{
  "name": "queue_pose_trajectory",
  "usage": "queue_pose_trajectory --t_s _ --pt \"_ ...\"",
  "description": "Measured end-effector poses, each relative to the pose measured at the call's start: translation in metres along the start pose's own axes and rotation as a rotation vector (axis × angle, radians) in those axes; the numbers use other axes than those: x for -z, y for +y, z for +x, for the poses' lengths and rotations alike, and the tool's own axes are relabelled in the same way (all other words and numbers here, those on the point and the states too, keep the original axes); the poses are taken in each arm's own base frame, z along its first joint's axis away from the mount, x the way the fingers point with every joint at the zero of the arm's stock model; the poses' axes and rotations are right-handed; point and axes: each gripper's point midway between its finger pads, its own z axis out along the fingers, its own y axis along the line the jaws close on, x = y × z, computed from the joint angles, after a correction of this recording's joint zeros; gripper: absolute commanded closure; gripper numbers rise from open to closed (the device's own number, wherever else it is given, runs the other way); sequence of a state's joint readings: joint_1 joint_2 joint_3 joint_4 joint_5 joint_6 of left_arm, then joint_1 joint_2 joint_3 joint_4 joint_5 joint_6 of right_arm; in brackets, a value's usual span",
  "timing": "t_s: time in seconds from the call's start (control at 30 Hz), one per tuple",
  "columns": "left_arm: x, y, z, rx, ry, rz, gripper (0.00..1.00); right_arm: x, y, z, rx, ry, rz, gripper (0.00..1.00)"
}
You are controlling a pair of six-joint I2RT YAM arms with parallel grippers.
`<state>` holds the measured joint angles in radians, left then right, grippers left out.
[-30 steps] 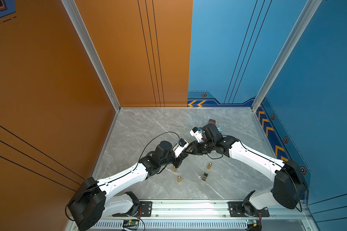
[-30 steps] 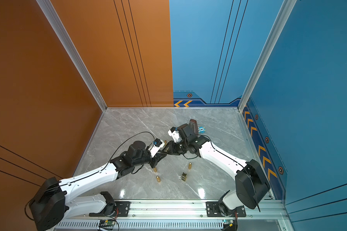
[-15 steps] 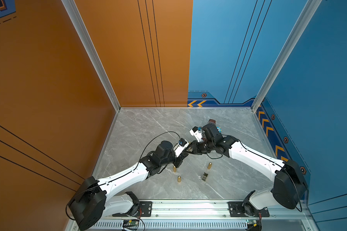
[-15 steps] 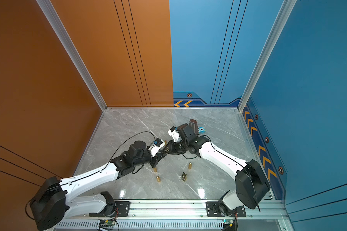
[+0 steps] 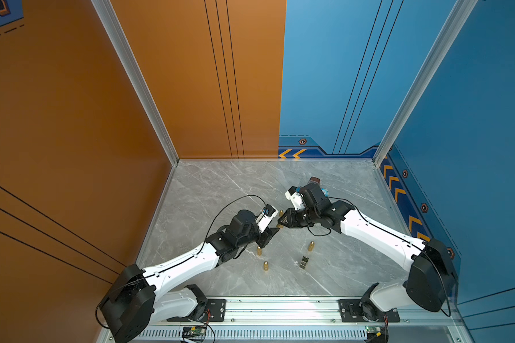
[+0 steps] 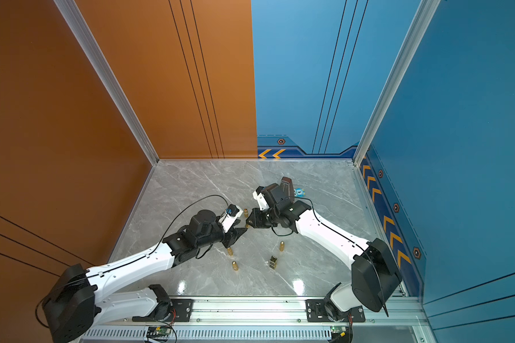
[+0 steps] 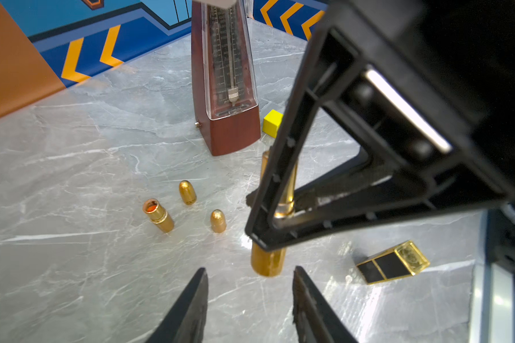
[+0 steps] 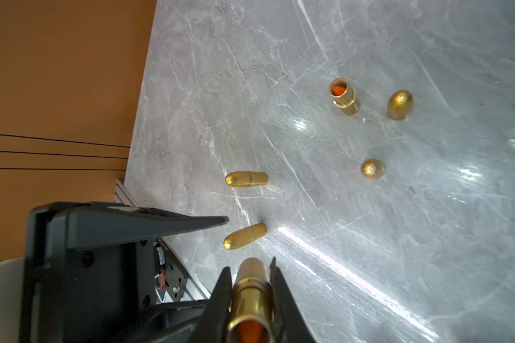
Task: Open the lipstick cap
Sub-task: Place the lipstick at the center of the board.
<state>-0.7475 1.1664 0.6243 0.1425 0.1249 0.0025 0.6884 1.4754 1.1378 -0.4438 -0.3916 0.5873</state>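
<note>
The lipstick (image 7: 268, 261) is a smooth, polished gold cylinder, a wide base stepping at a bright ring into a narrower tube. It is held clear of the counter (image 5: 220, 193), nearer the robot than the metronome (image 7: 223, 89). The right gripper (image 8: 249, 268) pinches it between its black, matte fingers (image 8: 217, 297), which press on both sides of the tube. Its long axis runs aslant across those fingers. The closed, wide end juts past the tips towards the left gripper (image 7: 250, 270), while the open mouth, showing orange stick, faces back to the right wrist. The left fingers (image 7: 191, 306) are spread with nothing between them, just short of that gold end. The metronome is a tall red-brown wooden pyramid with a clear front. Its printed scale is too fine to read. Just beside its foot sits a yellow block (image 7: 272, 123). Nearer the robot than the metronome stand an open gold tube (image 7: 158, 215), orange inside, and two bullet-shaped gold pieces (image 7: 188, 192) with domed tops; letters on one are too blurred to read. A square black-and-gold case (image 7: 393, 262) lies on its side. The counter is glossy grey stone with white veins.
</note>
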Motion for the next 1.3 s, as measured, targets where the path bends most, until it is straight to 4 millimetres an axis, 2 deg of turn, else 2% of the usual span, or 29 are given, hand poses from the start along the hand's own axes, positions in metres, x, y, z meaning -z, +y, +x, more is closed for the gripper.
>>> queue_pose_trajectory --t_s 0.17,0.27,0.43,0.47,0.53,0.7,1.0,1.3 --pt "0.012 0.015 0.001 0.032 -0.001 -0.070 0.28 0.003 -0.003 -0.008 0.038 -0.041 0.086 0.82" --pt "0.020 0.024 0.007 0.062 0.010 -0.112 0.22 -0.003 -0.001 -0.010 0.080 -0.056 0.135 0.82" --pt "0.033 0.038 0.023 0.115 0.044 -0.180 0.15 -0.023 -0.007 -0.011 0.135 -0.057 0.240 0.82" --pt "0.035 0.040 0.025 0.125 0.051 -0.191 0.10 -0.027 -0.009 -0.011 0.146 -0.057 0.262 0.82" --pt "0.039 0.045 0.032 0.143 0.068 -0.214 0.07 -0.037 -0.013 -0.009 0.171 -0.052 0.309 0.82" --pt "0.048 0.052 0.040 0.182 0.075 -0.252 0.00 -0.062 -0.020 -0.007 0.223 -0.037 0.396 0.83" --pt "0.053 0.060 0.041 0.229 0.070 -0.281 0.02 -0.093 -0.045 -0.004 0.273 -0.024 0.529 0.84" --pt "0.053 0.062 0.043 0.249 0.075 -0.286 0.01 -0.115 -0.058 -0.004 0.286 -0.022 0.572 0.84"
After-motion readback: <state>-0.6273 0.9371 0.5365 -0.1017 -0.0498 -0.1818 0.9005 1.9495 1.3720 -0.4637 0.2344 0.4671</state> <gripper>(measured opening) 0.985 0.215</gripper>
